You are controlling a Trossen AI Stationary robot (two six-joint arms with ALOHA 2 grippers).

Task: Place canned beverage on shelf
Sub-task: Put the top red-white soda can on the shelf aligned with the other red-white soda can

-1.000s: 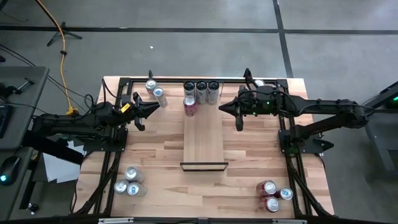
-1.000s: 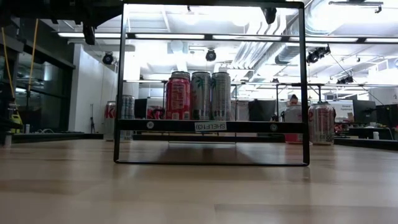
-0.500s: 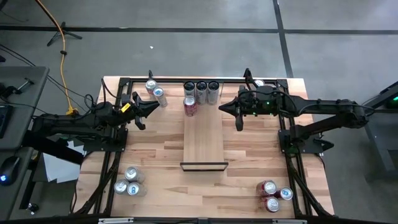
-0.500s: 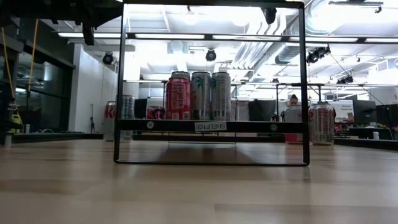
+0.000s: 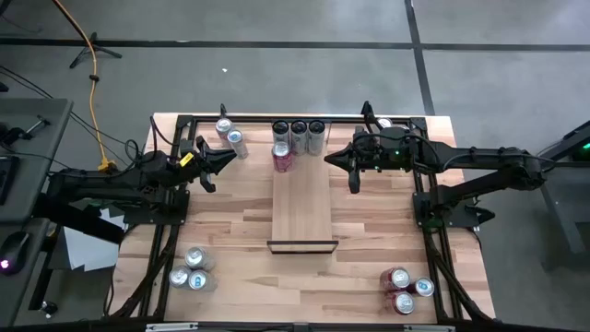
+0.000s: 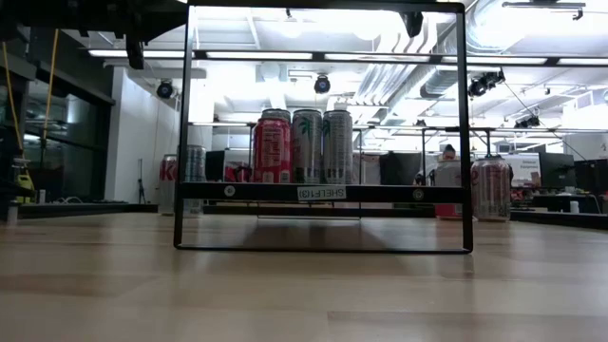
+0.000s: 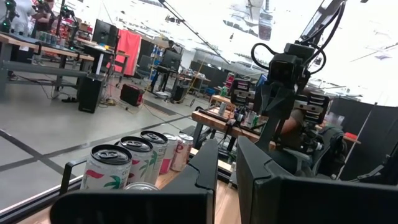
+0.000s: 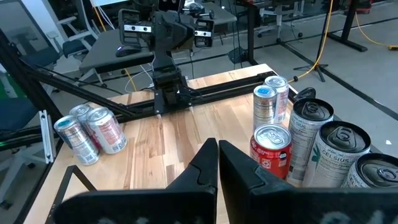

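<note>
Cans are standing at the far end of the long pale wooden shelf (image 5: pixel 302 205), one red can (image 5: pixel 282 158) in front. I am holding the left gripper (image 5: pixel 219 162) and right gripper (image 5: pixel 343 162) clenched and empty beside it, so one must open wide before reaching for a can.

Both arms reach inward from opposite sides and face each other, held level. The left gripper (image 5: pixel 224 159) has its fingers closed together and empty. The right gripper (image 5: pixel 332 160) seems pinched shut too, holding nothing.
</note>
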